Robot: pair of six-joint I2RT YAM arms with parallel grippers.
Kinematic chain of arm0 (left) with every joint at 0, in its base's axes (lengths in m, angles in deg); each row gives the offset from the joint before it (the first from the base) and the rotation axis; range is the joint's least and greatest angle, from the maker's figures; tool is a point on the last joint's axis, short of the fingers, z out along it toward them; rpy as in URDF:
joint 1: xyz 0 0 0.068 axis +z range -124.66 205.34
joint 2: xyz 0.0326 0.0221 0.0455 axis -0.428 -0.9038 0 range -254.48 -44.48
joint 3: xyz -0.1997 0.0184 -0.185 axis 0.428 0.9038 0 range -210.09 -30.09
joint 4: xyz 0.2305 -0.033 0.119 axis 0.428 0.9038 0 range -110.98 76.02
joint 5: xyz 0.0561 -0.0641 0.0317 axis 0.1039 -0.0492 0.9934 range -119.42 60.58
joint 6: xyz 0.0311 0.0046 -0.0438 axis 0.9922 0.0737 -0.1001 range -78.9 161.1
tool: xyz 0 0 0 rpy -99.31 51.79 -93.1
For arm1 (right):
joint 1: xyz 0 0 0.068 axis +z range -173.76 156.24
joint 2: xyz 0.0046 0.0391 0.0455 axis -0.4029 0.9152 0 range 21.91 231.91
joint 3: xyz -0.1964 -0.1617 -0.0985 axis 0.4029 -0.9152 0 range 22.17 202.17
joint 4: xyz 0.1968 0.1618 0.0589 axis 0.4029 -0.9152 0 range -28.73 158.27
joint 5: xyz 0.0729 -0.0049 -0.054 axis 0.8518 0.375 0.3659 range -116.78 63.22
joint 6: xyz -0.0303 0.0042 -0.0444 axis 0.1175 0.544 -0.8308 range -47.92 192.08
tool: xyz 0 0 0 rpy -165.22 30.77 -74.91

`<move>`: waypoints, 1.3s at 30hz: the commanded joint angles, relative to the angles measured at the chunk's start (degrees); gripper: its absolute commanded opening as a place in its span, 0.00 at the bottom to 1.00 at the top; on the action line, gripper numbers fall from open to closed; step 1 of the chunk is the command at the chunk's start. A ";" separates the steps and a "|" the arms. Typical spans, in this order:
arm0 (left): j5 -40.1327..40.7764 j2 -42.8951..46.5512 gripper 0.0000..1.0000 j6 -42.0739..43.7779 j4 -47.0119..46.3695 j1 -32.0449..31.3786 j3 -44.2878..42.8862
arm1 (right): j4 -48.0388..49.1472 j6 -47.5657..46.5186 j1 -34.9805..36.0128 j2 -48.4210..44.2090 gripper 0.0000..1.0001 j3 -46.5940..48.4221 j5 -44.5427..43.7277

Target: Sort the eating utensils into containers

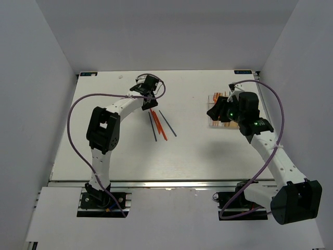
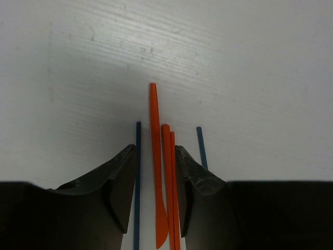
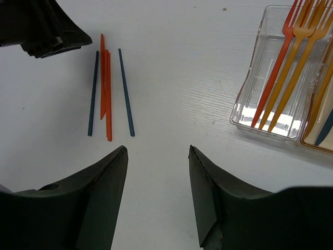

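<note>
Five loose eating utensils lie in a bundle mid-table: an orange knife (image 2: pixel 154 135), two orange sticks (image 2: pixel 169 172) and two dark blue sticks (image 2: pixel 138 156) (image 2: pixel 201 146). My left gripper (image 2: pixel 155 148) is low over them and open. Its jaws straddle the orange knife and orange sticks, with one blue stick along the left finger's inner edge. The containers (image 1: pixel 218 124) stand at the right, partly hidden under my right arm. The clear one (image 3: pixel 250 94) holds several orange forks (image 3: pixel 283 62). My right gripper (image 3: pixel 157 148) hangs open and empty above bare table left of the containers.
An amber container (image 3: pixel 318 136) joins the clear one at its right and holds more pieces. The left gripper's black body (image 3: pixel 47 31) shows beside the bundle in the right wrist view. White walls enclose the table on three sides.
</note>
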 commanded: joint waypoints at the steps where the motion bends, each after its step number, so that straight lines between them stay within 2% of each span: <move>1: -4.30 2.86 0.45 -2.26 -2.12 -0.35 2.62 | 1.03 -0.78 -0.01 -1.65 0.56 -0.08 0.92; 7: -5.53 3.66 0.41 -2.88 -4.94 -1.32 7.73 | 1.39 -0.96 -0.01 -1.91 0.57 -0.08 0.83; 25: -4.48 1.28 0.32 -2.70 -5.73 -1.49 9.49 | 2.27 -0.78 -0.01 -2.44 0.57 -0.96 1.44; 39: -6.06 -2.14 0.33 -2.53 -6.35 -1.67 10.02 | 3.14 -0.78 -0.01 -2.62 0.57 -1.49 1.80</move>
